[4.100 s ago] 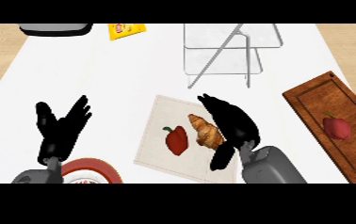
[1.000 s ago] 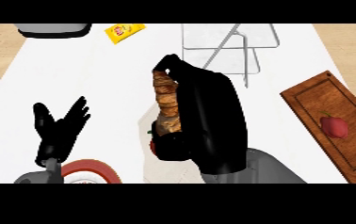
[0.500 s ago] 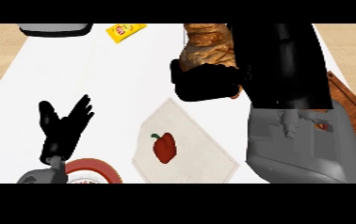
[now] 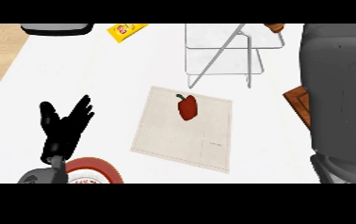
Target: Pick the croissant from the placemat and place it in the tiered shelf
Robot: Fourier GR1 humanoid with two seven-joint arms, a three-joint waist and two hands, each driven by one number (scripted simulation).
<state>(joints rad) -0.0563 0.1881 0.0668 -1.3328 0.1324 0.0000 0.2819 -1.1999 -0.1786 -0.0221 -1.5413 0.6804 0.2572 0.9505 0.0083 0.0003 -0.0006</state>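
The tiered shelf [image 4: 222, 53], a white wire-framed rack, stands at the back, right of centre. A small brown end, seemingly the croissant [image 4: 276, 28], shows at the top edge by the shelf's far right corner; the rest is cut off. My right forearm [image 4: 330, 77] fills the right side and runs up past the top edge, so its hand is out of sight. The beige placemat [image 4: 173, 133] lies in the middle and carries only a red pepper [image 4: 187, 107]. My left hand [image 4: 66, 124] rests open at the lower left, fingers up.
A wooden board [image 4: 297, 100] is partly hidden behind the right forearm. A red-rimmed plate [image 4: 97, 169] sits at the bottom left near my left hand. A yellow packet [image 4: 125, 30] and a dark object [image 4: 57, 28] lie at the back left.
The right arm has carried the croissant up and back to the right, over the shelf, and the hand has left the view. The left hand has stayed still.
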